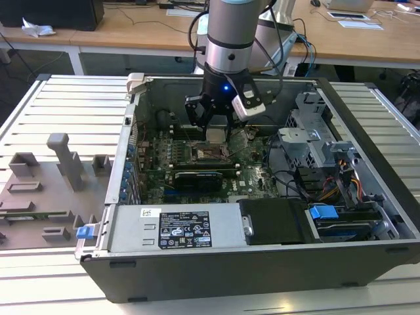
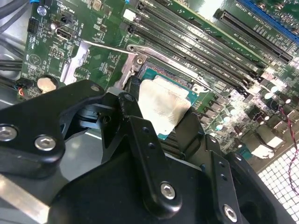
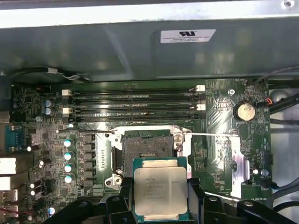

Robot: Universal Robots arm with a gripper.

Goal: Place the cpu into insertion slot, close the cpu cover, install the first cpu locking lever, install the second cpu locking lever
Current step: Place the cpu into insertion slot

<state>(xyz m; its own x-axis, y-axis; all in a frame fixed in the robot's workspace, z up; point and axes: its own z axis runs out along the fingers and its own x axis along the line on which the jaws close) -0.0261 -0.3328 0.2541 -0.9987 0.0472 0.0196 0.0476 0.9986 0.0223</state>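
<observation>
Inside the open computer case (image 1: 275, 269), my gripper (image 3: 160, 205) is clenched on the cpu (image 3: 160, 186), fingers (image 3: 124, 198) pressed against two opposite edges. The cpu hangs metal top up, over the edge of the bare socket (image 3: 145, 148) on the green motherboard (image 3: 219, 123), not yet seated.

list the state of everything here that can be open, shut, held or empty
gripper: jaws shut on the cpu
cpu: held in the jaws, not seated
insertion slot: empty, uncovered
cpu cover: swung open, off the slot
locking lever: looks unlatched
memory slots: empty
computer case: side open
</observation>
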